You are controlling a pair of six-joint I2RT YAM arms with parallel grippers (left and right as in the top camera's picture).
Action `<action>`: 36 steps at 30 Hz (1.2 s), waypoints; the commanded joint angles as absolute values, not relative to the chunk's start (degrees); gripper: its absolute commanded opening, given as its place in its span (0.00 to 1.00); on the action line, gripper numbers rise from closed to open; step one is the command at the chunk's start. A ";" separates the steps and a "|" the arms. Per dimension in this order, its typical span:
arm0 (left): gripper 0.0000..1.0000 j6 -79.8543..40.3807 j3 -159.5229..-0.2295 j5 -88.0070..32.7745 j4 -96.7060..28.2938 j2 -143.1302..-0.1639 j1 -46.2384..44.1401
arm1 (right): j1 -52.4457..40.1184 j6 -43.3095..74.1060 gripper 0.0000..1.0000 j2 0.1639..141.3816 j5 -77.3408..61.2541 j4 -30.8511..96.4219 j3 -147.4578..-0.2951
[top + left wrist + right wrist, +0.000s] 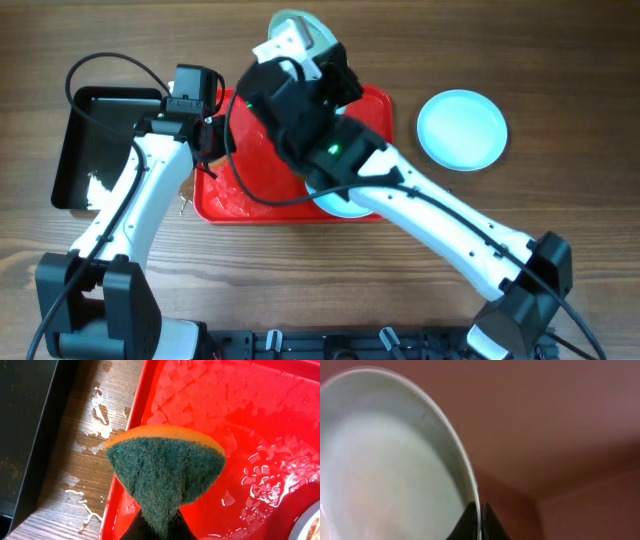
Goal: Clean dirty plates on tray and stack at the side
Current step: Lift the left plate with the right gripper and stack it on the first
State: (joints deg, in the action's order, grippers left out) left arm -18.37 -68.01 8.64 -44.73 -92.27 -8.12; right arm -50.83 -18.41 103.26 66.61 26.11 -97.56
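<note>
The right fingers (pixel 492 525) pinch the rim of a raised plate (pixel 385 475); the left fingers (pixel 131 532) grip a sponge (pixel 165 467).

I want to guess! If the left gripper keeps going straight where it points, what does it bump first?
Probably the red tray, just inside its rim, with the sponge the left gripper holds touching first; depth is unclear.

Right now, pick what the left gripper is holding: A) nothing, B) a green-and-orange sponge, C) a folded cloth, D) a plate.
B: in the left wrist view the left gripper is shut on a sponge, green scouring face toward the camera, over the red tray's rim.
</note>
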 commanded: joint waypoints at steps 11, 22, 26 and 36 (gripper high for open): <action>0.04 -18.90 -68.47 7.90 -45.12 -92.82 -7.70 | -51.09 2.07 0.04 102.43 58.98 39.13 -97.78; 0.04 -18.90 -68.47 7.92 -45.82 -92.82 -7.70 | -3.57 34.65 0.04 95.72 14.57 62.19 -92.97; 0.04 -18.90 -68.47 7.92 -45.78 -92.82 -7.70 | 5.21 34.48 0.04 95.79 11.64 56.60 -84.01; 0.04 -18.92 -68.47 7.90 -45.30 -92.82 -7.70 | 7.46 27.99 0.73 96.27 0.16 44.36 -71.96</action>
State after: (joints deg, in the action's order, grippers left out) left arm -18.37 -68.01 8.21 -45.63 -92.38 -8.08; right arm 7.49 29.56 96.47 4.38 44.77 -72.23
